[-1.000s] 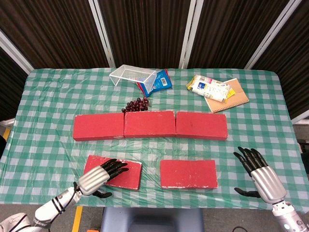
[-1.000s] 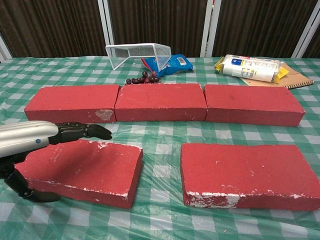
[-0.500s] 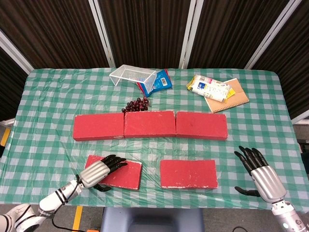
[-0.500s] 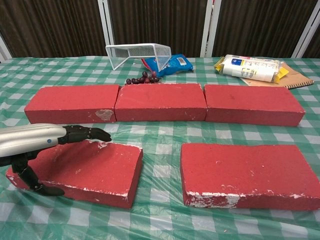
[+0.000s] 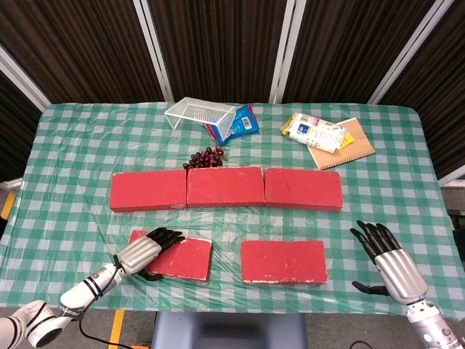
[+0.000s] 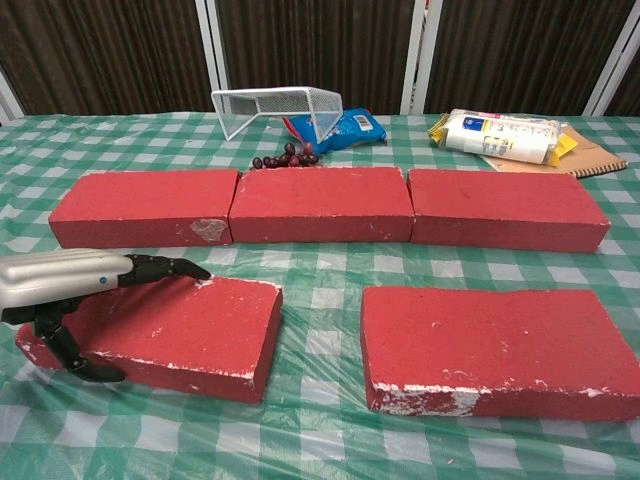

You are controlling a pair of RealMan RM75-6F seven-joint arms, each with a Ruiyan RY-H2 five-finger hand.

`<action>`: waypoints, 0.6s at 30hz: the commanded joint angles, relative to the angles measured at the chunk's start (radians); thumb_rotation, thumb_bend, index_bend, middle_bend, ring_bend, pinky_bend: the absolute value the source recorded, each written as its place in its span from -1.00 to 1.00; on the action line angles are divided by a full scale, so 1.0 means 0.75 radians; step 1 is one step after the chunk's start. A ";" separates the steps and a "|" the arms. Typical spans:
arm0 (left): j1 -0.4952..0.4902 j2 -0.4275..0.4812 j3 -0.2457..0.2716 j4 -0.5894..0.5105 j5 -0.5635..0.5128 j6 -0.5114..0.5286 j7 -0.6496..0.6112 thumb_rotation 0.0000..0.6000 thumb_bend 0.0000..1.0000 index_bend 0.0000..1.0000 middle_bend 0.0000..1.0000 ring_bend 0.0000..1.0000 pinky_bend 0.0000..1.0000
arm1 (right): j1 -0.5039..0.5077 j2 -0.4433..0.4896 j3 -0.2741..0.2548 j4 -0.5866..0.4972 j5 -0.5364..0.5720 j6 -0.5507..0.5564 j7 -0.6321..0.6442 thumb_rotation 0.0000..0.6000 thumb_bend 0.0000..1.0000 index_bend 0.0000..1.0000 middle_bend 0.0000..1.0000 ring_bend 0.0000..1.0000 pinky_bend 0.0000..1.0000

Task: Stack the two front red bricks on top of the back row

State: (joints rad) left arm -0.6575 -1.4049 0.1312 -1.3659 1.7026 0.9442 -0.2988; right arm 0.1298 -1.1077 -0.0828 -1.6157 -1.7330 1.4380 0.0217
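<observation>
Three red bricks form the back row: left (image 5: 148,190), middle (image 5: 225,186), right (image 5: 304,188). In front lie the front left red brick (image 5: 178,257) and the front right red brick (image 5: 283,260). My left hand (image 5: 145,251) grips the left end of the front left brick (image 6: 175,322), fingers (image 6: 160,268) lying over its top and the thumb against its near face. That brick sits slightly askew. My right hand (image 5: 389,262) hovers open with spread fingers to the right of the front right brick (image 6: 495,345), apart from it; the chest view does not show it.
Behind the back row lie dark grapes (image 5: 208,156), a white wire basket (image 5: 200,113) on its side, a blue packet (image 5: 236,123), a yellow-and-white packet (image 5: 314,131) and a brown notebook (image 5: 347,147). The table's front edge (image 5: 232,309) runs just beyond the front bricks.
My left hand has drawn back toward the left end of the front left brick, and the brick still lies slightly askew. The right hand barely moved.
</observation>
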 commanded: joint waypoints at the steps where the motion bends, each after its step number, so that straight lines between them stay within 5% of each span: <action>1: 0.001 -0.005 -0.002 0.012 -0.001 0.018 -0.010 1.00 -0.57 -1.00 -0.45 -0.67 -0.25 | 0.000 -0.001 0.003 -0.002 0.005 -0.002 -0.003 1.00 -0.81 -1.00 -1.00 -1.00 -1.00; 3: 0.002 -0.005 -0.001 0.015 0.002 0.032 -0.026 1.00 -0.57 -0.99 -0.15 -0.36 0.07 | 0.001 -0.002 0.004 -0.002 0.009 -0.004 -0.004 1.00 -0.81 -1.00 -1.00 -1.00 -1.00; 7: 0.019 -0.006 -0.019 0.019 0.001 0.099 -0.010 1.00 -0.55 -0.94 -0.02 -0.18 0.34 | 0.003 -0.004 0.007 -0.002 0.017 -0.010 -0.008 1.00 -0.81 -1.00 -1.00 -1.00 -1.00; 18: 0.022 0.045 -0.151 -0.116 -0.095 0.177 0.204 1.00 -0.52 -0.93 0.00 -0.14 0.39 | 0.010 -0.008 0.014 -0.004 0.035 -0.031 -0.022 1.00 -0.81 -1.00 -1.00 -1.00 -1.00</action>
State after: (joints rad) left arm -0.6383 -1.3756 0.0308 -1.4450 1.6452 1.0775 -0.1576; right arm 0.1371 -1.1140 -0.0729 -1.6185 -1.7074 1.4146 0.0055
